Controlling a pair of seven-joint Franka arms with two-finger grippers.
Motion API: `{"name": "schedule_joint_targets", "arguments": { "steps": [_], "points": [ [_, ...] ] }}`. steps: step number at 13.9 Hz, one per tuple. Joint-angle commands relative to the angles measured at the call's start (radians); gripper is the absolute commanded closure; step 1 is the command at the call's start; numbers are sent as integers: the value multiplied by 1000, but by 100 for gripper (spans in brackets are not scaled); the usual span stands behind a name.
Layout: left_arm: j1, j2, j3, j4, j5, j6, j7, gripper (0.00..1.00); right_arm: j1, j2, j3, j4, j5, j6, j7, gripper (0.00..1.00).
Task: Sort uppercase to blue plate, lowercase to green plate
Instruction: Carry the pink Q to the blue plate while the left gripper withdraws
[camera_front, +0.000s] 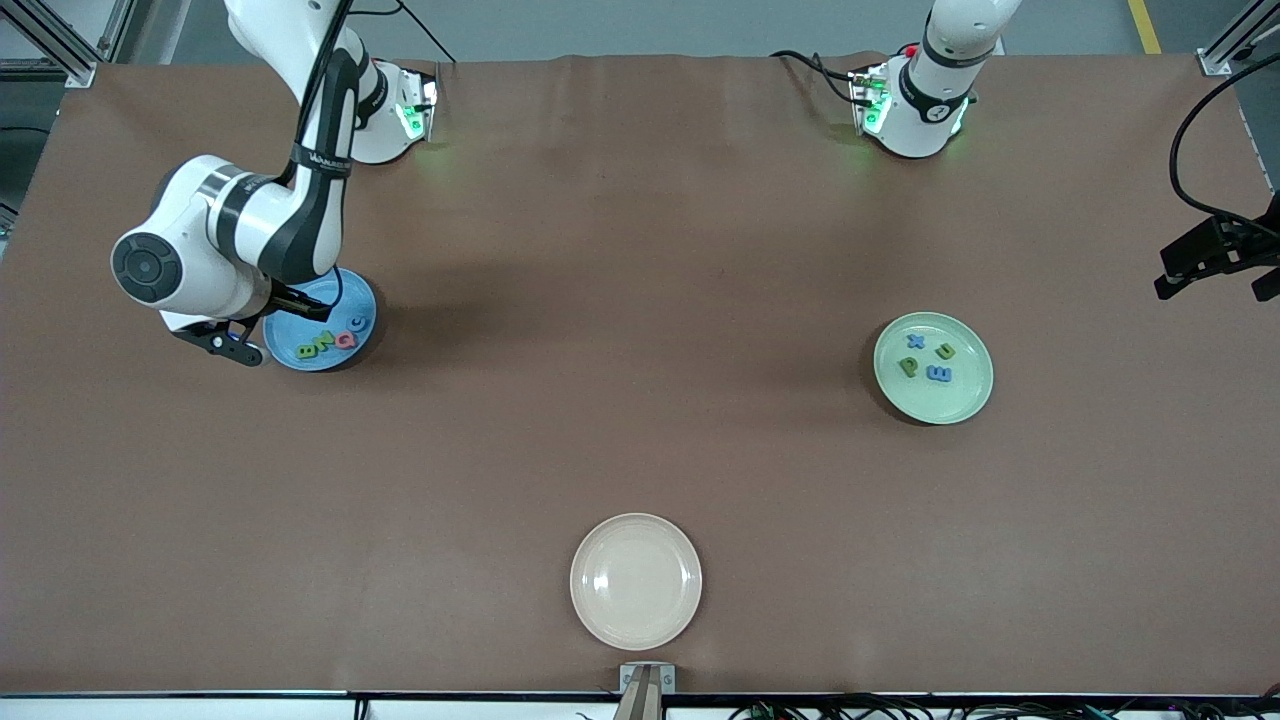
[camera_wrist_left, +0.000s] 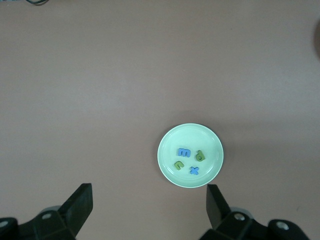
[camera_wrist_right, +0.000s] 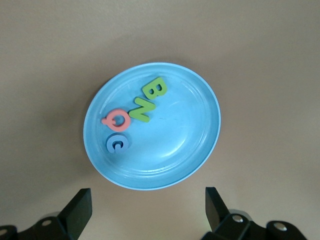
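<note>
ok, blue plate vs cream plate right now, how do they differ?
The blue plate holds four letters: B, N, Q, G; the cream plate holds none. The blue plate sits at the right arm's end under the open right gripper; the cream plate lies nearest the front camera. Both are round and shallow.

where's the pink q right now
The pink Q lies in the blue plate at the right arm's end of the table, touching the green N and the blue G, with the open right claw hanging over that plate.
</note>
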Motion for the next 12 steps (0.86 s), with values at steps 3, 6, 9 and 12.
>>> {"name": "schedule_joint_targets", "arguments": {
  "steps": [3,6,9,12],
  "points": [
    [-3,7,-5,21,18,-19,-3,0,3,-27,-7,50,-7,-3,-7,0],
    [-3,10,-4,20,18,-16,-3,0,-10,-27,-9,114,-7,-66,-7,0],
    [-5,10,-2,20,18,-16,-3,0,-69,-27,-9,205,-9,-164,-8,0],
    [-55,13,13,20,18,-16,-5,0,-83,-27,-9,239,-10,-180,-10,0]
  ]
}}
